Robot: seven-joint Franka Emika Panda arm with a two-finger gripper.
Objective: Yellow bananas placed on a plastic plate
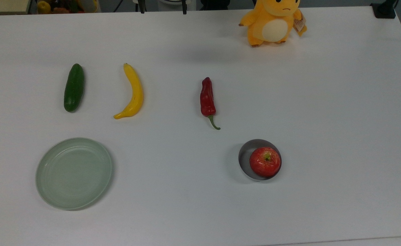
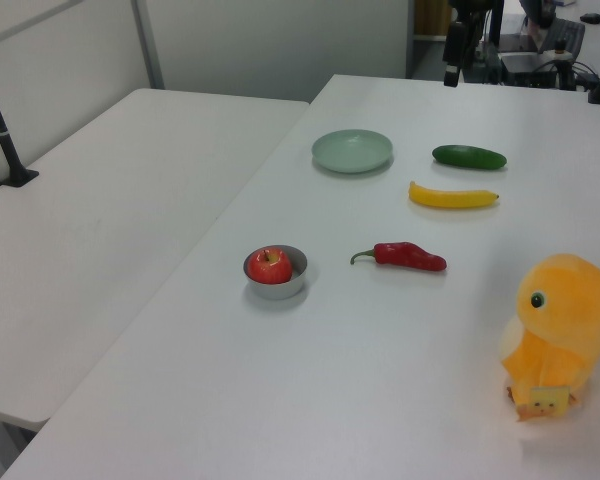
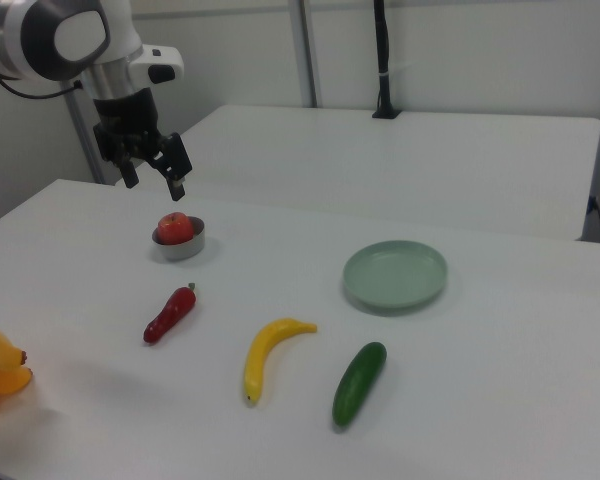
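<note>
The yellow banana (image 1: pixel 132 92) lies on the white table between the cucumber and the chili, its dark tip towards the top view's upper edge. It also shows in the left view as the banana (image 2: pixel 453 196) and in the right view as the banana (image 3: pixel 266 352). The pale mint-green plate (image 1: pixel 74 173) sits bare, just below the banana in the top view; the plate (image 3: pixel 395 275) lies beyond the banana in the right view. My gripper (image 3: pixel 155 184) hangs open in the air with nothing held, above the far table edge, well away from banana and plate.
A dark green cucumber (image 1: pixel 73 87) lies left of the banana in the top view, a red chili pepper (image 1: pixel 208 100) to its right. A grey metal dish (image 1: pixel 246 157) holds a red apple (image 1: pixel 265 161). An orange plush toy (image 1: pixel 273 22) stands at the far edge.
</note>
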